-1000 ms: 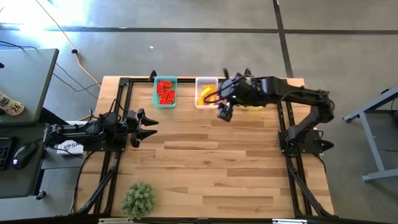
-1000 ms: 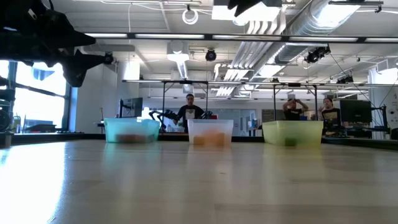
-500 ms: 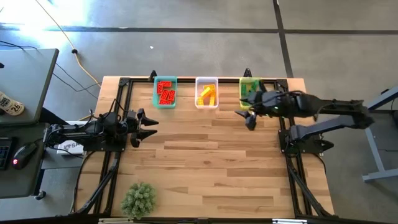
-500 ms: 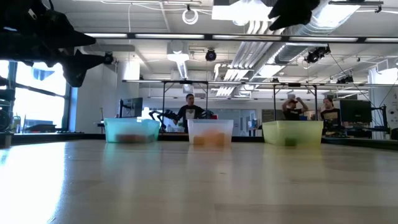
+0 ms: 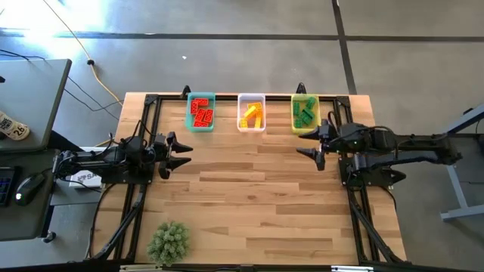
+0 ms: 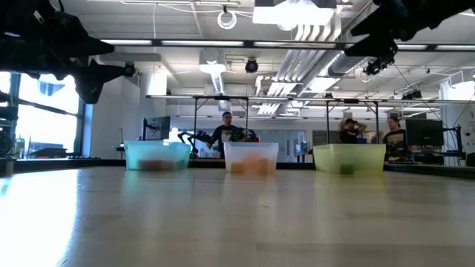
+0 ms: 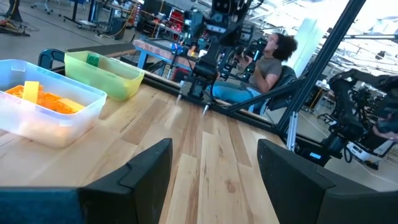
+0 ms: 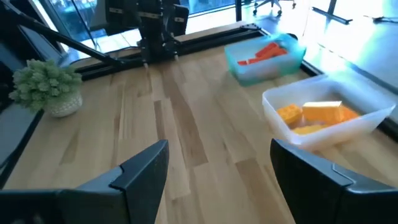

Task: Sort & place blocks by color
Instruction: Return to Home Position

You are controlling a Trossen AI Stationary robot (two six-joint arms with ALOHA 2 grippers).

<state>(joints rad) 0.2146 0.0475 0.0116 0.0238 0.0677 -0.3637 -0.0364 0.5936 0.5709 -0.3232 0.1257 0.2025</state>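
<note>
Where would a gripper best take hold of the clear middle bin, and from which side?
Likely the near short wall of the clear bin, pinched from above, one finger inside and one outside. The bin stands upright and open-topped with a thin rim; that end faces the table middle, while the teal bin and yellow bin flank its long sides.

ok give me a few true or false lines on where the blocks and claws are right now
1. The teal bin holds red blocks. True.
2. The green blocks lie in the clear bin. False: they lie in the yellow bin; the clear bin holds yellow-orange blocks.
3. The right claw grips a block. False: it is open and empty, near the yellow bin.
4. The left claw is open, at the table's left side. True.
</note>
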